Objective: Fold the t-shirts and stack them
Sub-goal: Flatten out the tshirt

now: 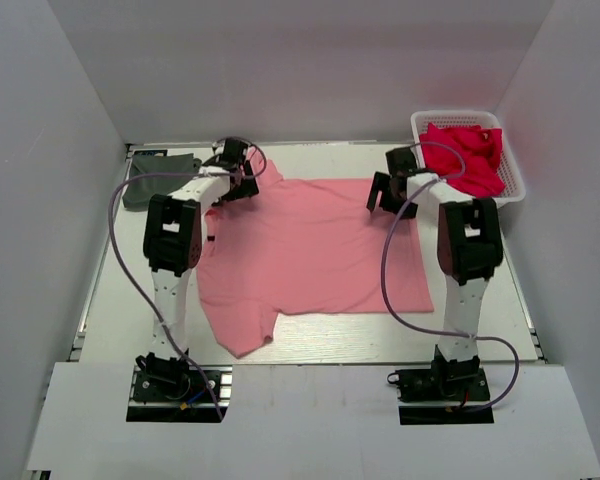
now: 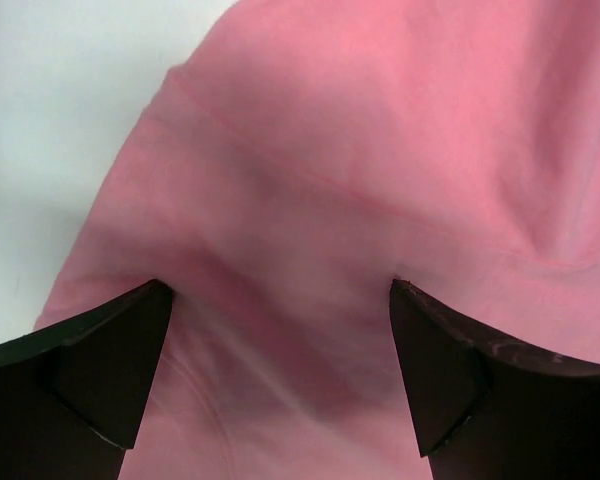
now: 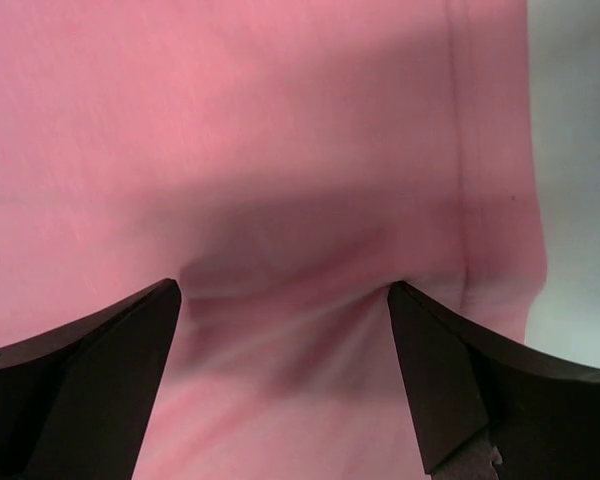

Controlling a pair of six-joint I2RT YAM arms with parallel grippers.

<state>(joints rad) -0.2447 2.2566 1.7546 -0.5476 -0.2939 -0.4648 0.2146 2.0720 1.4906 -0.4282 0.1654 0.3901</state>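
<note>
A large salmon-pink t-shirt [image 1: 310, 245] lies spread flat on the white table [image 1: 480, 300]. A dark grey t-shirt [image 1: 160, 180], folded small, sits at the far left. My left gripper [image 1: 242, 185] is down at the pink shirt's far left corner. In its wrist view the gripper [image 2: 280, 290] is open, fingertips [image 2: 150, 300] resting on the pink t-shirt [image 2: 380, 150] with cloth bunched between them. My right gripper [image 1: 390, 195] is at the far right corner. It too is open [image 3: 285, 290], both tips pressed into the wrinkled pink t-shirt [image 3: 230, 120] near its hem.
A white basket [image 1: 515, 165] at the far right holds crumpled red cloth [image 1: 470, 155]. White walls enclose the table on three sides. Both arms' cables loop over the shirt's left and right edges.
</note>
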